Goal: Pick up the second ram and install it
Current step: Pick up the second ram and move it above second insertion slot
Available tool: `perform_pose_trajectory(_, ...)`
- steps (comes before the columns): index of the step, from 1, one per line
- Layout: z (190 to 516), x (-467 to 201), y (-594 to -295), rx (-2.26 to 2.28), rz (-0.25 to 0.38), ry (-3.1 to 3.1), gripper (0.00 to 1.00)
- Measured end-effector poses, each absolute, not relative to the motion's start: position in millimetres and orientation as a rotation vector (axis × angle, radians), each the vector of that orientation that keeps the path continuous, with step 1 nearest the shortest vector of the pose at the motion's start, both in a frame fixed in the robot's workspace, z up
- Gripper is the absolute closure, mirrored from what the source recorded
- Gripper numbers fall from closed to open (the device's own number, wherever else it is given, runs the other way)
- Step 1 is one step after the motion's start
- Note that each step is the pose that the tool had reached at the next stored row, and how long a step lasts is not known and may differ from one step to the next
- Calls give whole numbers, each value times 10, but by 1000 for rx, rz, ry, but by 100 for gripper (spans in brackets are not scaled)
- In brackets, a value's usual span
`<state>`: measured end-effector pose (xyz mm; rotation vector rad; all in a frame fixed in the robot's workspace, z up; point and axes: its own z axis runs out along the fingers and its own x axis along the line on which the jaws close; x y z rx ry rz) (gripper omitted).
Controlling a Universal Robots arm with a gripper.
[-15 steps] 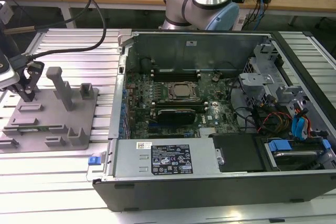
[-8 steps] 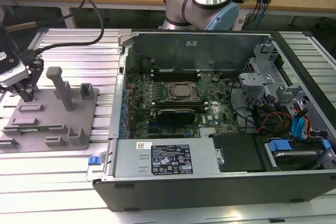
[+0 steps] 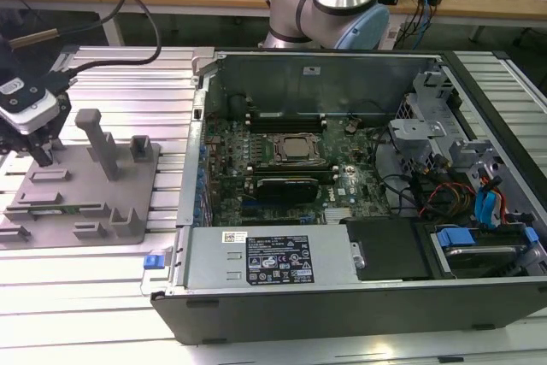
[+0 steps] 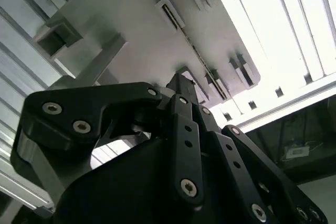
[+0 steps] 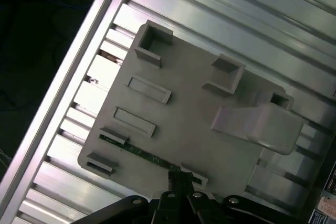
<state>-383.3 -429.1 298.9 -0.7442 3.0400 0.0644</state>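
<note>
The second ram [image 3: 64, 208] is a thin green stick standing on edge in holders along the near side of the grey fixture plate [image 3: 85, 179], at the exterior view's left. In the first wrist view the ram [image 5: 139, 153] runs as a narrow green line across the plate [image 5: 184, 98]. My gripper [image 3: 43, 158] hangs above the plate's left part, a little above the stick. Its black fingers [image 5: 175, 178] meet in a point over one end of the ram, shut with nothing between them. The second wrist view has the closed tips [image 4: 181, 83] above the plate.
An open computer case [image 3: 342, 66] lies at the exterior view's right, with a motherboard, a CPU socket [image 3: 295, 149] and memory slots [image 3: 282, 117]. A tall grey post [image 3: 101, 138] and blocks rise from the fixture plate. The arm's base [image 3: 329, 6] stands behind the case.
</note>
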Motion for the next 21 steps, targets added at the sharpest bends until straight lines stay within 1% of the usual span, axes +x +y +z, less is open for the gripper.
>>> perform_pose_trajectory(7, 2988, -3833, -4291, -973, 55, 2980, 92)
perform_pose_trajectory(15, 2984, -3833, -4291, -1459, 28, 2788, 92)
perform_pose_trajectory(21, 2933, -3833, -4291, -1790, 25, 2592, 92)
